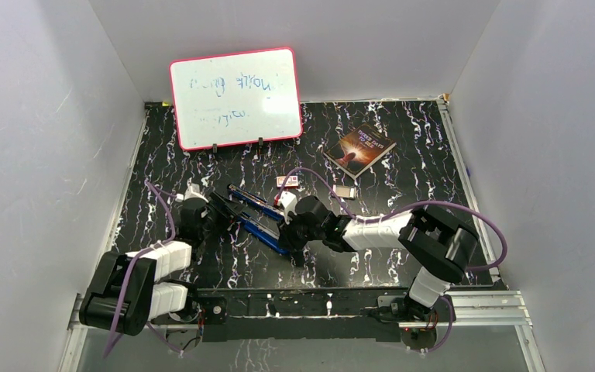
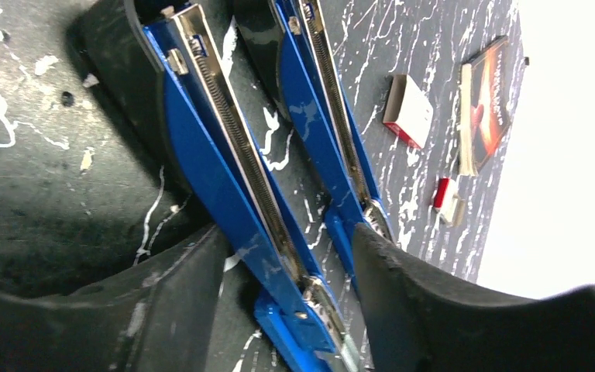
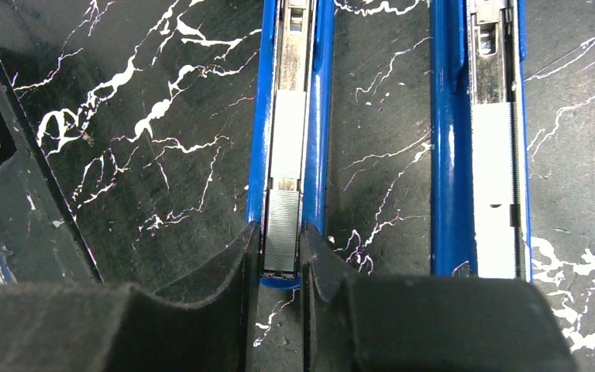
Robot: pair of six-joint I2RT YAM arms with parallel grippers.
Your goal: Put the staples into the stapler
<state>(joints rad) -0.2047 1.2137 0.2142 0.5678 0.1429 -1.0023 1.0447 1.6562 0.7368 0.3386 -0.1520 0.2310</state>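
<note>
Two blue staplers lie opened out on the black marbled table, side by side. In the right wrist view a short ribbed strip of staples [image 3: 282, 230] sits at the near end of the left stapler's channel. My right gripper [image 3: 280, 239] is shut on it, one finger pressed to each side. The other stapler [image 3: 453, 155] holds a pale silvery strip [image 3: 496, 201] in its channel. My left gripper [image 2: 288, 240] is open and straddles the end of one stapler. Its left finger touches the blue side and its right finger stands apart.
A pink-framed whiteboard [image 1: 236, 97] leans on the back wall. A book [image 1: 360, 149] lies at the back right. A small white box with a red label [image 1: 287, 181] and another small box [image 1: 345, 191] lie just beyond the staplers. Grey walls enclose the table.
</note>
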